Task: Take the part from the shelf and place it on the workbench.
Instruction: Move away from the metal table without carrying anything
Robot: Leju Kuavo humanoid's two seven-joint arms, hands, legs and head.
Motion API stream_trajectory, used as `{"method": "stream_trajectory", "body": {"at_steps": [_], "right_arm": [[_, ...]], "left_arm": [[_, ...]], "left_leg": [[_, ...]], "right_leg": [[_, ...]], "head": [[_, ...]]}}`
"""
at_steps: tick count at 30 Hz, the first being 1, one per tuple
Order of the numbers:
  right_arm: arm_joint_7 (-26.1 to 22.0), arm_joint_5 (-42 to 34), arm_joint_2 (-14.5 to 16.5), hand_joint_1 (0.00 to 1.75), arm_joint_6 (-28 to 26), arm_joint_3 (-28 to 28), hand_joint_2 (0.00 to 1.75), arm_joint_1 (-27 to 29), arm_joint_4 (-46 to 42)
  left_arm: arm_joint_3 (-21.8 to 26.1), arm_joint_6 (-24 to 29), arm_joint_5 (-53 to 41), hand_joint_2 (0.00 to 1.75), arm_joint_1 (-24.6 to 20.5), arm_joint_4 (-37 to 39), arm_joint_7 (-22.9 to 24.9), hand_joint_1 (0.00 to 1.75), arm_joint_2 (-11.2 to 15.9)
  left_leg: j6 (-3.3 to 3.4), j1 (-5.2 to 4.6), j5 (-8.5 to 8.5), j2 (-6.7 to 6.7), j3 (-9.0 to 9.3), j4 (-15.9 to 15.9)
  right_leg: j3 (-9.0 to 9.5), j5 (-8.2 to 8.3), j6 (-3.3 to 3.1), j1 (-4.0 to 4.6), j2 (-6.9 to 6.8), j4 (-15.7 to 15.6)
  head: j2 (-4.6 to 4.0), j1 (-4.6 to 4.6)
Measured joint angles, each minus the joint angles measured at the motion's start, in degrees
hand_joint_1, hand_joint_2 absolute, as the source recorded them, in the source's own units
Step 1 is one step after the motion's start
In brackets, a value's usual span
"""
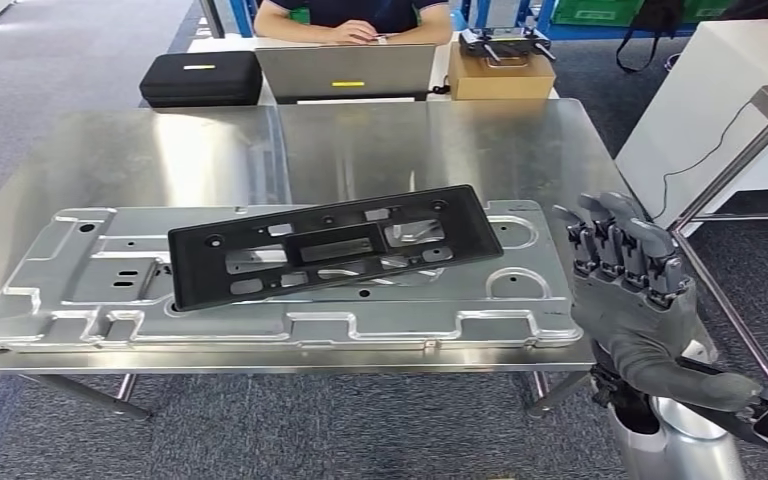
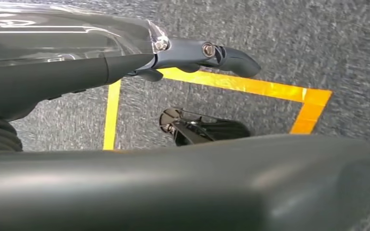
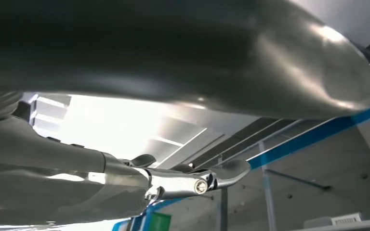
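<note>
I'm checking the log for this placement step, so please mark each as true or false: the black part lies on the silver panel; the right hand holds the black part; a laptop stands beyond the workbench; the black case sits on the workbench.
1. The black part lies on the silver panel: true.
2. The right hand holds the black part: false; it is raised beside the workbench, fingers apart, holding nothing.
3. A laptop stands beyond the workbench: true.
4. The black case sits on the workbench: false; it is on the table behind it.
</note>
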Motion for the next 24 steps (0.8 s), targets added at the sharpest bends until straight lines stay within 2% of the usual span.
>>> {"method": "stream_trajectory", "body": {"at_steps": [2,3,4,6,7,8,9,11,12,13,14,15,17,18,19,22,23,24], "right_arm": [[0.0,-0.4,0.0,0.00,0.5,0.1,0.00,0.2,-0.3],[0.0,-0.5,0.1,0.00,0.8,0.2,0.00,0.4,-0.4],[0.0,-0.7,0.1,0.00,1.2,0.3,0.00,0.5,-0.5],[0.0,-0.9,0.3,0.00,1.7,0.5,0.00,0.7,-0.6],[0.0,-1.0,0.4,0.00,1.8,0.5,0.00,0.9,-0.6],[0.0,-1.1,0.5,0.00,1.9,0.5,0.00,1.0,-0.7],[0.0,-1.2,0.5,0.00,2.0,0.6,0.00,1.2,-0.7],[0.0,-1.5,0.5,0.00,2.4,0.6,0.00,1.9,-0.9],[0.0,-1.6,0.5,0.00,2.7,0.6,0.00,2.5,-1.2],[0.0,-1.6,0.5,0.00,3.0,0.6,0.00,3.3,-1.7],[0.0,-1.7,0.5,0.00,3.3,0.5,0.00,4.2,-2.2],[0.0,-1.8,0.6,0.00,3.7,0.3,0.00,5.2,-2.8],[0.0,-2.0,0.9,0.00,4.8,-0.2,0.00,6.9,-4.0],[0.0,-2.0,1.1,0.00,5.4,-0.5,0.00,7.7,-4.6],[0.0,-2.0,1.3,0.00,5.9,-0.8,0.00,8.4,-5.0],[0.0,-1.8,1.7,0.00,6.0,-1.3,0.00,10.5,-5.5],[0.0,-1.8,1.7,0.00,5.8,-1.3,0.00,10.9,-5.5],[0.0,-1.8,1.9,0.00,5.6,-1.3,0.00,11.4,-5.5]], "left_arm": [[0.0,0.1,-0.2,0.00,0.0,0.0,0.2,0.00,0.0],[0.0,0.1,-0.4,0.00,0.0,0.0,0.3,0.00,0.0],[0.0,0.1,-0.5,0.00,0.0,0.0,0.3,0.00,0.0],[0.0,0.2,-0.6,0.00,0.1,0.0,0.3,0.00,0.0],[0.0,0.2,-0.7,0.00,0.1,0.0,0.3,0.00,0.0],[0.0,0.2,-0.7,0.00,0.1,0.0,0.2,0.00,0.0],[0.0,0.2,-0.7,0.00,0.0,0.0,0.1,0.00,0.0],[0.0,0.2,-1.0,0.00,0.0,0.0,-0.2,0.00,0.1],[0.0,0.1,-1.2,0.00,0.0,0.0,-0.5,0.00,0.2],[0.0,0.1,-1.5,0.00,0.0,0.0,-0.7,0.00,0.4],[0.0,0.0,-1.7,0.00,0.0,0.0,-0.8,0.00,0.6],[0.0,-0.1,-1.9,0.00,0.0,0.0,-0.9,0.00,0.7],[0.0,-0.3,-2.1,0.00,-0.1,0.0,-0.9,0.00,1.1],[0.0,-0.3,-2.2,0.00,-0.1,0.0,-0.9,0.00,1.2],[-0.1,-0.3,-2.3,0.00,-0.1,0.0,-0.8,0.00,1.3],[-0.1,-0.3,-2.5,0.00,-0.2,0.0,-0.8,0.00,1.6],[-0.1,-0.3,-2.5,0.00,-0.2,0.0,-0.9,0.00,1.7],[-0.1,-0.3,-2.5,0.00,-0.1,0.0,-0.9,0.00,1.8]], "left_leg": [[0.83,-0.29,2.77,-0.03,5.28,-8.4],[1.16,-0.51,3.47,-0.04,6.93,-11.3],[1.37,-0.72,3.68,-0.05,7.64,-12.8],[1.69,-0.86,4.17,0.00,7.42,-13.4],[1.92,-0.76,4.63,0.13,7.14,-13.6],[2.27,-0.64,5.23,0.27,6.74,-13.8],[2.59,-0.49,5.88,0.43,6.17,-14.0],[3.01,-0.56,6.90,0.62,4.73,-13.9],[3.06,-0.61,7.35,0.67,3.97,-13.7],[3.07,-0.64,7.74,0.70,3.25,-13.5],[3.04,-0.65,8.07,0.70,2.55,-13.2],[2.96,-0.66,8.34,0.70,1.93,-13.0],[2.64,-0.74,8.76,0.69,1.00,-12.3],[2.36,-0.80,9.00,0.69,0.70,-12.1],[2.03,-0.83,9.26,0.69,0.49,-11.9],[0.97,-0.70,10.30,0.66,0.16,-12.0],[0.63,-0.66,9.96,0.62,-0.14,-11.9],[0.29,-0.62,8.71,0.59,-0.62,-11.1]], "right_leg": [[-0.29,0.49,0.33,0.10,-0.03,0.0],[-0.40,0.78,0.61,0.11,-0.04,0.0],[-0.54,1.11,0.96,0.08,-0.07,0.0],[-0.77,1.76,1.74,-0.03,-0.05,-0.1],[-0.96,1.53,2.06,-0.07,0.03,0.1],[-1.32,0.48,2.27,-0.07,0.14,0.8],[-1.98,-1.51,2.43,-0.07,0.25,2.6],[-3.80,-6.68,2.64,-0.08,0.33,9.1],[-4.40,-8.39,2.78,-0.09,0.33,12.4],[-4.26,-8.88,2.87,-0.08,0.33,14.3],[-3.11,-8.20,2.92,-0.08,0.33,14.0],[-0.96,-6.83,2.90,-0.07,0.32,11.7],[4.75,-4.63,2.58,0.02,0.31,3.4],[6.73,-4.30,2.34,0.13,0.31,0.2],[7.82,-4.35,2.10,0.27,0.32,-1.9],[7.51,-3.75,1.06,0.42,0.26,-2.8],[7.01,-3.15,0.61,0.28,0.17,-2.9],[6.34,-2.44,0.20,0.10,0.07,-3.0]], "head": [[0.00,0.00],[0.00,0.01],[-0.01,0.01],[-0.01,0.02],[-0.01,0.03],[-0.01,0.07],[-0.01,0.12],[-0.02,0.21],[-0.02,0.22],[-0.02,0.22],[-0.02,0.22],[-0.02,0.22],[-0.02,0.22],[-0.01,0.20],[-0.01,0.19],[0.00,0.17],[0.00,0.16],[0.00,0.15]]}}
